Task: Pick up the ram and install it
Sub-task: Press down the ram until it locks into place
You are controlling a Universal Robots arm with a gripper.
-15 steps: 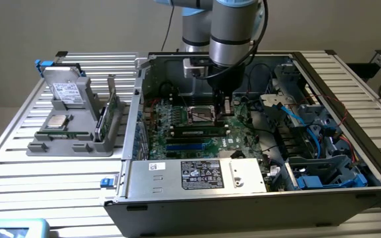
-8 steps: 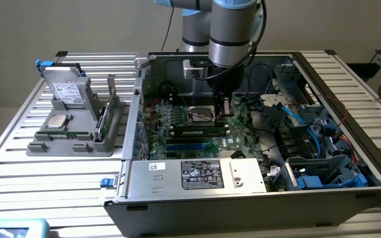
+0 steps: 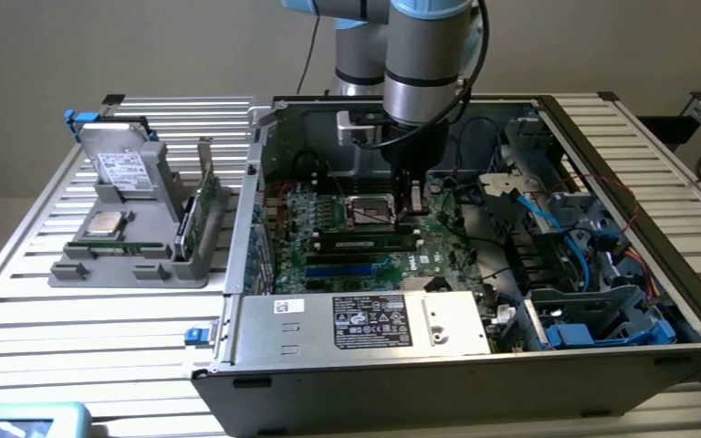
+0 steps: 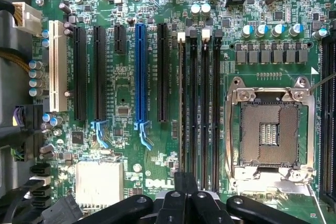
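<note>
Gripper (image 4: 186,181) jaws sit pressed together, empty as far as I see; the ram (image 3: 369,244) stands in 1 of 4 memory slots (image 4: 205,108), long axis running straight away from them.

Silver-grey UR arm (image 3: 422,73) w/ light-blue caps, black cable (image 3: 484,36); black claw (image 4: 185,184) w/ round screws.

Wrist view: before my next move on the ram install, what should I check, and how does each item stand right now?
1. Gripper shut: ok.
2. Gripper above the end of the memory slots: ok.
3. Ram standing in the slot row beside the CPU socket, by the exterior view: ok.
4. Ram fully seated: cannot tell.
5. Cables clear of the slots: ok.
</note>
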